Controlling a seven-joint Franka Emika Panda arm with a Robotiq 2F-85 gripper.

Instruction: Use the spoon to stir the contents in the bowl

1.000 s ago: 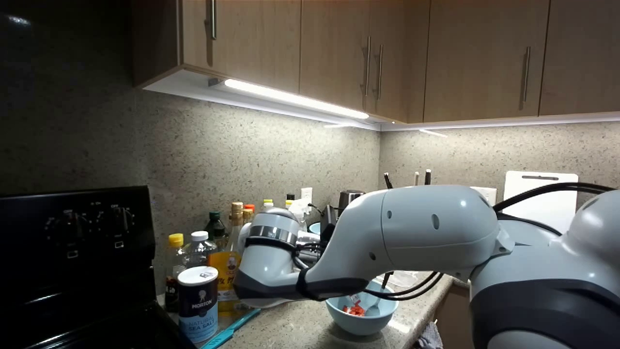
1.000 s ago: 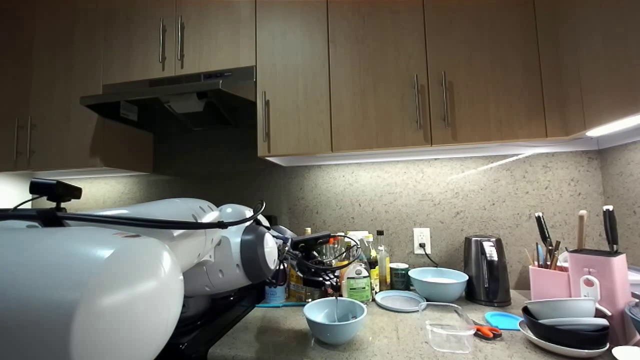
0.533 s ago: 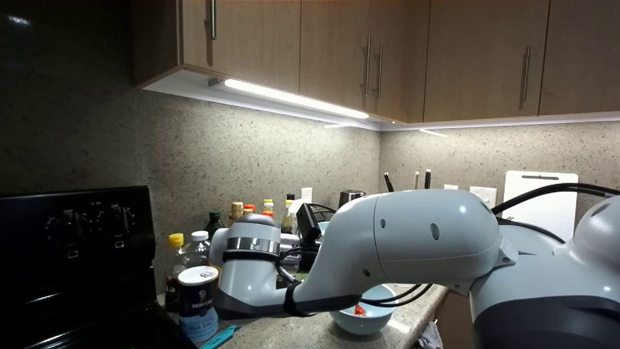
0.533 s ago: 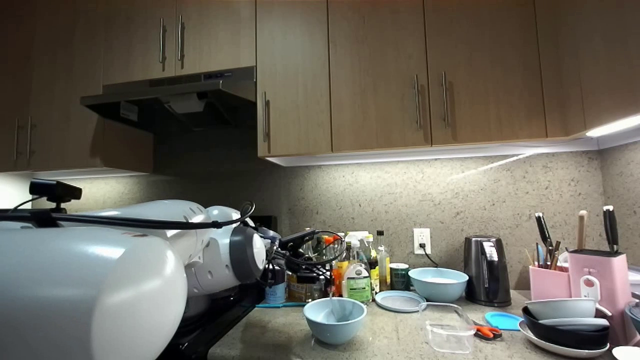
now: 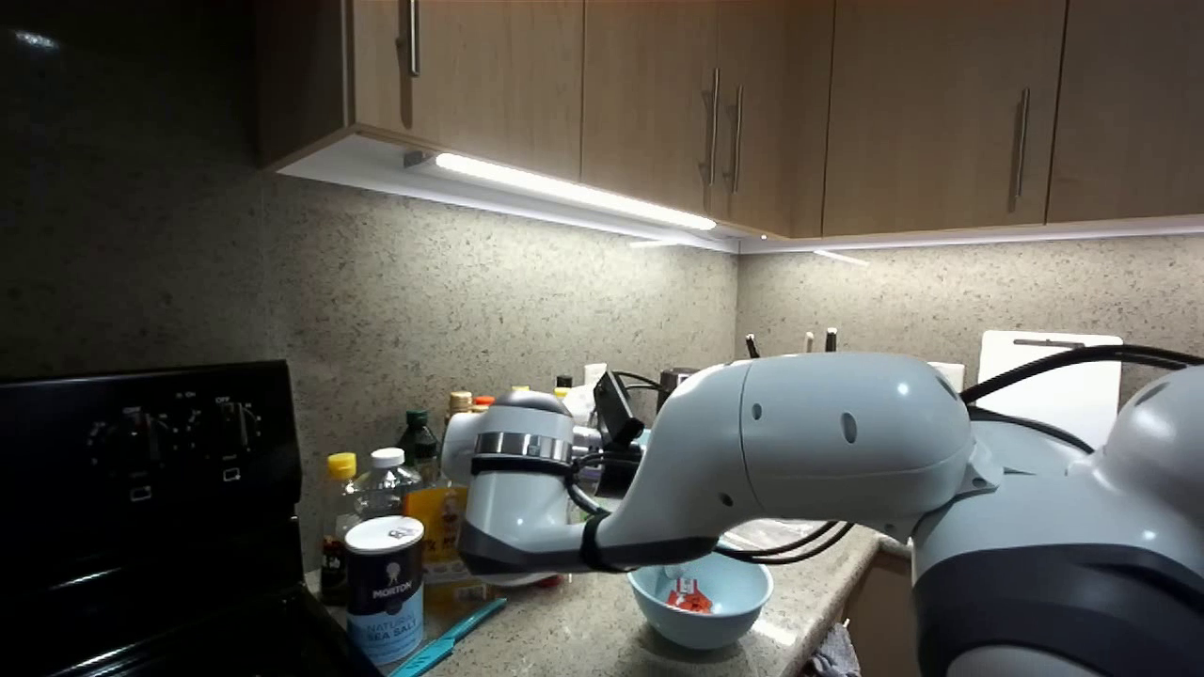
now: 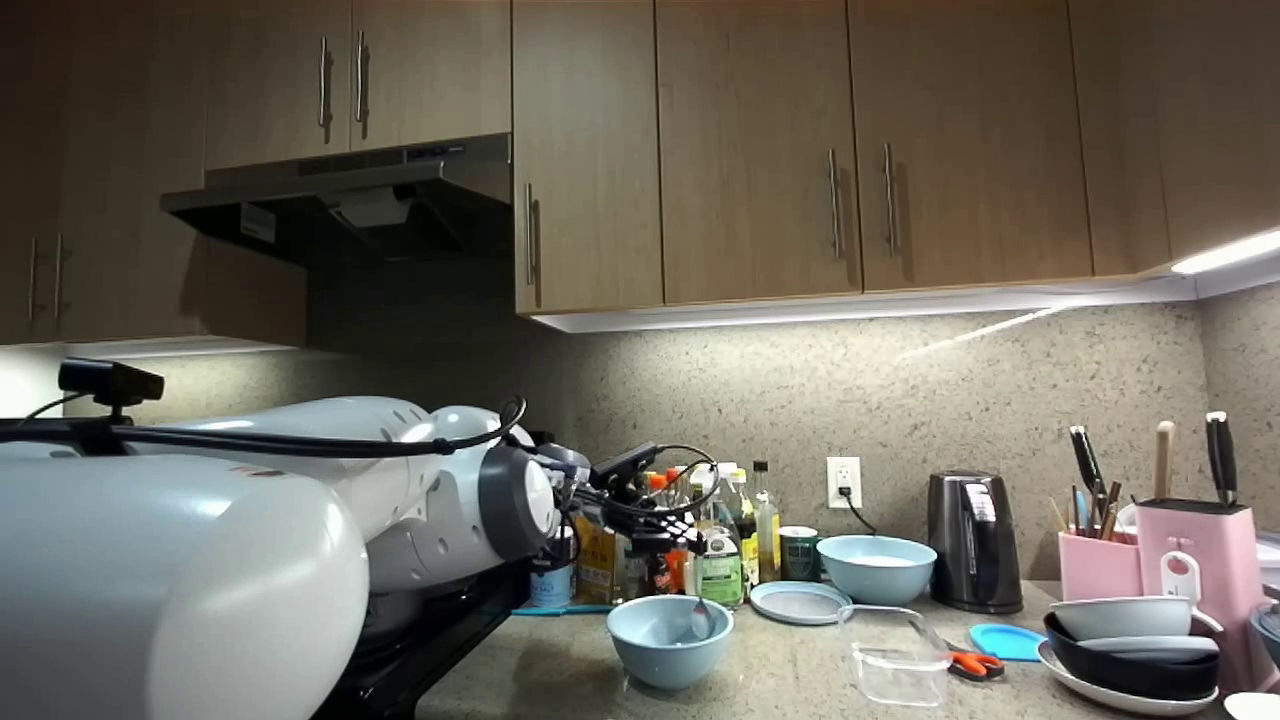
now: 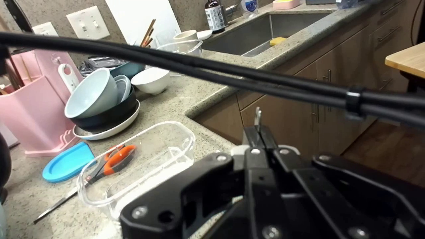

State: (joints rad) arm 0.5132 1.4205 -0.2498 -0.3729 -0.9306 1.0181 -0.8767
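1. My claw (image 7: 258, 134) has its fingers together, clamped on the spoon (image 6: 702, 620); in the wrist view I get only a thin, shiny end of it beyond the fingertips.
2. In an exterior view the spoon's head slants down inside the bowl (image 6: 668, 662), towards one side. The stretch between claw and bowl is hard to pick out against the bottles (image 6: 722, 575), and I cannot tell whether the head touches the bowl.
3. The bowl stands upright on the table (image 6: 790, 670) in both exterior views. In an exterior view its near wall hides its floor from me.
4. In an exterior view the arm (image 5: 847, 442) covers my claw and part of the bowl's back rim. Red pieces (image 5: 689, 596) show inside; I cannot make out what they are.
5. In the wrist view black cables (image 7: 212, 66) cross in front of the cupboards (image 7: 282, 122), the claw's linkage covers a corner of the clear container (image 6: 900, 680), and a dark shape (image 7: 4, 162) is cut off at the left edge.
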